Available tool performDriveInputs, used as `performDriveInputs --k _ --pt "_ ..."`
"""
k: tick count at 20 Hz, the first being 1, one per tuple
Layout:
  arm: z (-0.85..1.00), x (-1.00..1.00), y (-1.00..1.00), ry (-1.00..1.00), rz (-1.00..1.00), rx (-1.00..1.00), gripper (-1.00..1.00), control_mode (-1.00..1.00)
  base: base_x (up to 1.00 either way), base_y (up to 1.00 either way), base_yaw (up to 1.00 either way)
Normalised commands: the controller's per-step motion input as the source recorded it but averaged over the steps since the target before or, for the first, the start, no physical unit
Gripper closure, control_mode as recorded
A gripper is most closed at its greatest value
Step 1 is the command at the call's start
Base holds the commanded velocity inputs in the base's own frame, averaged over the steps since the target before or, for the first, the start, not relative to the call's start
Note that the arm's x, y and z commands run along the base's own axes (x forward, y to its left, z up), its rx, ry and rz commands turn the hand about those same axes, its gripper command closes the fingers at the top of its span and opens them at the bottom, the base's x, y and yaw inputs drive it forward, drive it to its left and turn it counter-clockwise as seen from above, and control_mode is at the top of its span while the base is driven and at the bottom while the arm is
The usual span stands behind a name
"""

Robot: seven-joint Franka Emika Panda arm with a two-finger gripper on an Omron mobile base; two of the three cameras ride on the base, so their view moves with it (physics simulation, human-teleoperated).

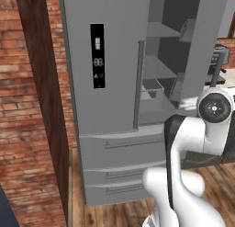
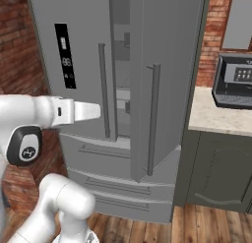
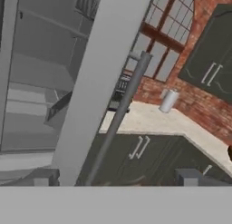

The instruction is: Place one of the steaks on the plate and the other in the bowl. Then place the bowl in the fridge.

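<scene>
A: We see the fridge (image 1: pixel 110 97), tall, grey and brushed-metal smooth, with its right door (image 1: pixel 209 42) swung open. Grey shelves (image 1: pixel 158 31) show inside.

B: On its left door we make out a black display panel (image 1: pixel 97 56) with pale digits, too small for us to read. A long vertical bar handle (image 2: pixel 153 119) runs down the open door.

A: Right of the fridge, a pale speckled counter (image 2: pixel 216 116) carries a dark coffee machine. Red brick wall (image 1: pixel 20 106) lies left of the fridge.

B: Our hand (image 3: pixel 113 181) stands wide open, holding nothing, tips just beside that door's edge.
</scene>
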Motion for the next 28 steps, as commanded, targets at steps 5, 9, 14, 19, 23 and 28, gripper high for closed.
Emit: performDriveInputs --k 5,9,14,19,23,28 --pt "0.15 -0.06 0.66 0.28 0.01 -0.40 -1.00 -1.00 0.00 0.00 0.00" --pt "0.00 0.20 0.42 0.40 0.05 -0.40 -1.00 -1.00 0.00 0.00 0.00" --pt "0.00 0.69 0.02 0.56 0.01 -0.26 -1.00 -1.00 0.00 0.00 0.00" --pt "-0.01 1.00 -0.15 0.49 0.00 -0.13 -1.00 -1.00 0.00 0.00 0.00" --pt "-0.01 1.00 -0.22 0.36 0.00 -0.09 -1.00 -1.00 0.00 0.00 0.00" --pt "-0.07 0.98 -0.45 0.29 0.00 -0.09 -1.00 -1.00 0.00 0.00 0.00"
